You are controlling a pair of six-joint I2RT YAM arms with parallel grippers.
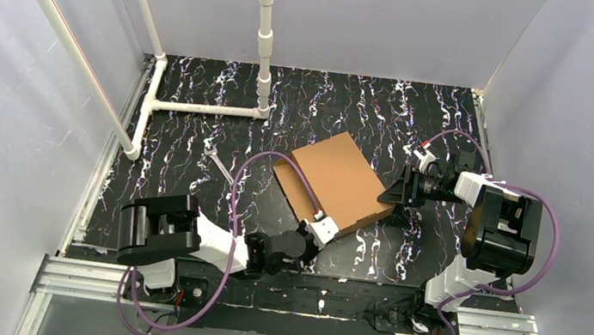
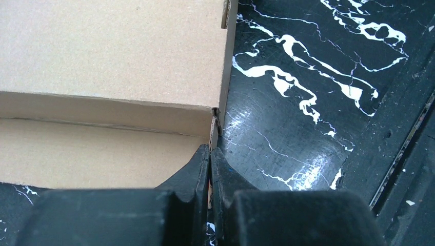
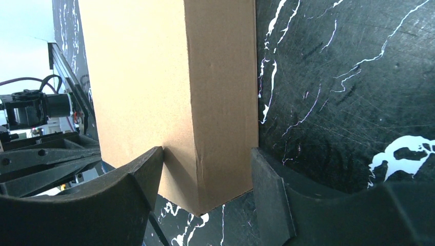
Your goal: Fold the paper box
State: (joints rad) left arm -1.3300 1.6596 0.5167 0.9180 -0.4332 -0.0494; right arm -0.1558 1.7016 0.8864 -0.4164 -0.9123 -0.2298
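Low in the top view, my left pincer (image 1: 322,225) reaches up from the bottom left to the nearest corner of the paper box (image 1: 336,177). In its wrist view the jaws are pressed together, with a thin cardboard tab (image 2: 214,128) caught between the tips at that corner.

The box lies flat on the black marbled surface (image 1: 173,160), centre frame and turned diagonally. The lid looks down and the walls look square.

At the box's right-hand corner sits the right pincer (image 1: 401,194). Its wrist view shows the jaws set wide across the corner, one finger on the broad face and the other against the side wall. Both appear to bear on the card, so I read it as a wide hold.

Step in hand, as I judge it, is seating that last corner tab.
- Use the right side only as a brace. Squeezing harder would dent the wall.
- Feed the tab along the wall line, not across it. Thin card creases or tears if twisted.
- Watch for the box sliding. The surface looks slick.

Farther up, left of the box, lies a small spanner (image 1: 218,164). A white pipe frame (image 1: 206,109) stands at the upper left.

I can read no print, label or brand on the box. It is plain brown card on every face shown.
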